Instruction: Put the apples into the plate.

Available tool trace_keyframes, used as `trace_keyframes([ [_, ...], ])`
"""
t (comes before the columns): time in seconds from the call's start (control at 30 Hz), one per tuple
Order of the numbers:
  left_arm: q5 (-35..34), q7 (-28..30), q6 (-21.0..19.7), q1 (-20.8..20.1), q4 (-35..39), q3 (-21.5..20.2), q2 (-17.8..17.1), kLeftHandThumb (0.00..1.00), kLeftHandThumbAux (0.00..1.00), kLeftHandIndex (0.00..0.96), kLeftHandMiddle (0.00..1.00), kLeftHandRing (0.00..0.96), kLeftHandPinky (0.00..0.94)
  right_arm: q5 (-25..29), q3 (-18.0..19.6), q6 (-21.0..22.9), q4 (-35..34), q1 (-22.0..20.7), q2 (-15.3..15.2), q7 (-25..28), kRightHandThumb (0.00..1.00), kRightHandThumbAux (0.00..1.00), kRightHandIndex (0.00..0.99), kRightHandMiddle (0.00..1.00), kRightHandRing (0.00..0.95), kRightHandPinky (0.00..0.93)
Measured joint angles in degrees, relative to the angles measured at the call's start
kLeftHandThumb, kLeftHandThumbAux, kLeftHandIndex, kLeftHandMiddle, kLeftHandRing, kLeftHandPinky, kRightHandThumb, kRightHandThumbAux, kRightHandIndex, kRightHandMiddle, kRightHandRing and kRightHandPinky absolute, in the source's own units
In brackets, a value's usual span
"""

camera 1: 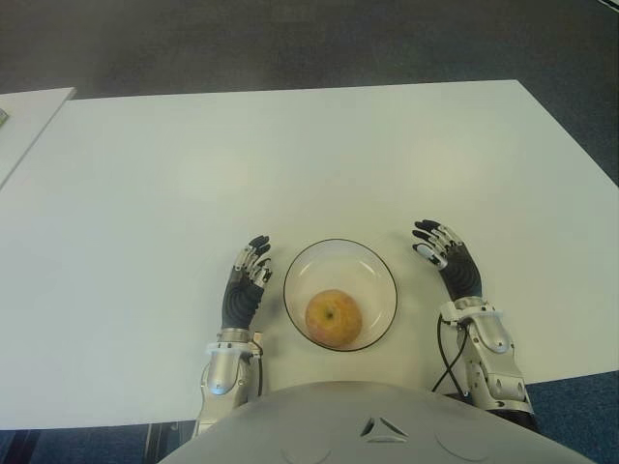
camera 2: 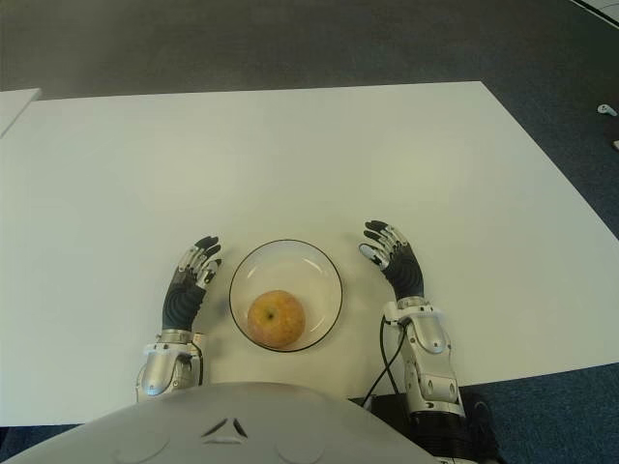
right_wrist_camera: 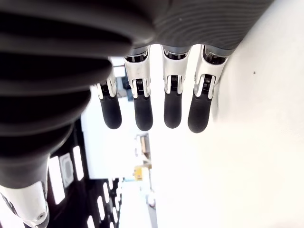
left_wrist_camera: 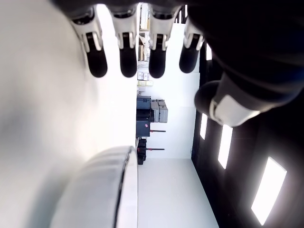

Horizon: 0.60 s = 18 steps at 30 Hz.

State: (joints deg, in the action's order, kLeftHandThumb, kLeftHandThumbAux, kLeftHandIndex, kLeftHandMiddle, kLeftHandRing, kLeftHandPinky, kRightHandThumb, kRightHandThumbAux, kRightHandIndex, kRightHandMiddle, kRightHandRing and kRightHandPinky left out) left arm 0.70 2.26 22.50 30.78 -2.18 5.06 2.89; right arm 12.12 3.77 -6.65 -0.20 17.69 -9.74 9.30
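A yellow-red apple (camera 1: pixel 334 318) lies inside the clear glass plate (camera 1: pixel 375 263) near the table's front edge, toward the plate's near side. My left hand (camera 1: pixel 250 273) shows just left of the plate, fingers relaxed and holding nothing. My right hand (camera 1: pixel 440 247) shows just right of the plate, fingers spread and holding nothing. In the left wrist view the fingertips (left_wrist_camera: pixel 127 64) hang free, with the plate's rim (left_wrist_camera: pixel 118 166) close by. The right wrist view shows only bare fingers (right_wrist_camera: pixel 142 111) over the white table.
The white table (camera 1: pixel 290 164) stretches far ahead and to both sides. A second white table edge (camera 1: pixel 24 116) shows at the far left. Dark carpet (camera 1: pixel 290 39) lies beyond. A black cable (camera 1: pixel 447 362) runs beside my right forearm.
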Motion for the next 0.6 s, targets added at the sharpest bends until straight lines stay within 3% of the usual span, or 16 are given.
trace_keyframes([
  [0.6,-0.7,0.1,0.1,1.7,1.1,-0.3,-0.6,0.128,0.546,0.188,0.166,0.17,0.226,-1.1,-0.6,-5.3,1.9,1.6,1.8,1.6,0.292,0.669,0.204,0.237,0.233,0.257],
])
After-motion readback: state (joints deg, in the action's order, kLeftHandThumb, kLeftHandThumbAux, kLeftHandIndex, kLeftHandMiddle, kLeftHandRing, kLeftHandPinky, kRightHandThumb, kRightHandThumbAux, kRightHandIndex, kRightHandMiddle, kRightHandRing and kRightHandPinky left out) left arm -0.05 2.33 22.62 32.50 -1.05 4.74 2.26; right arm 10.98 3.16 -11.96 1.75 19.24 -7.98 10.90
